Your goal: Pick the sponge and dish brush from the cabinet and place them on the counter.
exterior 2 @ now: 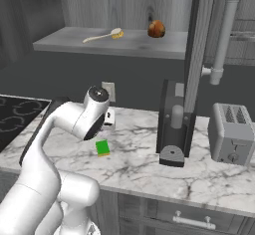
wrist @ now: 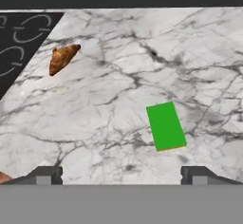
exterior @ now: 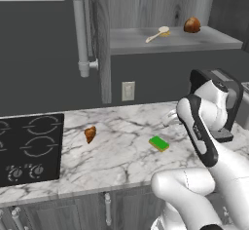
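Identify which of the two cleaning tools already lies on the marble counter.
The sponge, green and flat, lies on the counter. The dish brush rests on the cabinet shelf.

Even, flat rendered light, moderately bright; upper corners of the base views dim; soft shadows, no glare, slight pixel softness throughout

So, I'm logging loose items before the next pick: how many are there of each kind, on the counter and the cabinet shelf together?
Sponge, on the counter: 1
Dish brush, on the cabinet shelf: 1
Pastry, on the counter: 1
Brown rounded lump, on the shelf: 1
Toaster, on the counter: 1
Total: 5
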You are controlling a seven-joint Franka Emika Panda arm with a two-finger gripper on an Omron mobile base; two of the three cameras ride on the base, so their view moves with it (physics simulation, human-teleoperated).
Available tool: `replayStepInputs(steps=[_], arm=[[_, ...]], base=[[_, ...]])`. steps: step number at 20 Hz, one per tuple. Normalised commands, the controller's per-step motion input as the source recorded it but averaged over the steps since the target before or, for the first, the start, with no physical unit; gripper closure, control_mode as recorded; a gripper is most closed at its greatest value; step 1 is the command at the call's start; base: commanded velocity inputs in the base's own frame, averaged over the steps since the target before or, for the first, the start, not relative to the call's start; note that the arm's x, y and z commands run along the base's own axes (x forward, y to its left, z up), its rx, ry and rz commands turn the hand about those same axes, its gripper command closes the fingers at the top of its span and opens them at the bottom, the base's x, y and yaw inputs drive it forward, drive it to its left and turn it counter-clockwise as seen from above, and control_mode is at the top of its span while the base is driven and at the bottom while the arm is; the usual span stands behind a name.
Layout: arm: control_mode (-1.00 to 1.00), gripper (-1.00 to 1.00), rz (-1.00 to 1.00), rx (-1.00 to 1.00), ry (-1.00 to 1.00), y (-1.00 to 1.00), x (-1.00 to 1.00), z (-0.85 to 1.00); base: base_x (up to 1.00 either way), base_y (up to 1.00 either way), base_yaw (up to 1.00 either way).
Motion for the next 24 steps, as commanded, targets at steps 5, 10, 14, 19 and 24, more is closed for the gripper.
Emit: replayStepInputs(steps=[5,10,14,19,24], arm=[[-1.0,-1.0,-0.11,0.0,-0.01,-0.01,-0.38,0.7],[-1.0,-1.0,-0.12,0.0,-0.03,0.0,-0.17,0.8],[-1.0,-1.0,-0.13,0.0,-0.04,0.0,-0.09,0.87],[-1.0,-1.0,-0.13,0.0,-0.05,0.0,-0.01,0.89],[-1.0,-1.0,-0.12,0.0,-0.08,0.0,0.0,0.84]], base=[[0.0,0.0,0.0],[0.0,0.0,0.0],[0.0,0.0,0.0],[0.0,0.0,0.0],[0.0,0.0,0.0]])
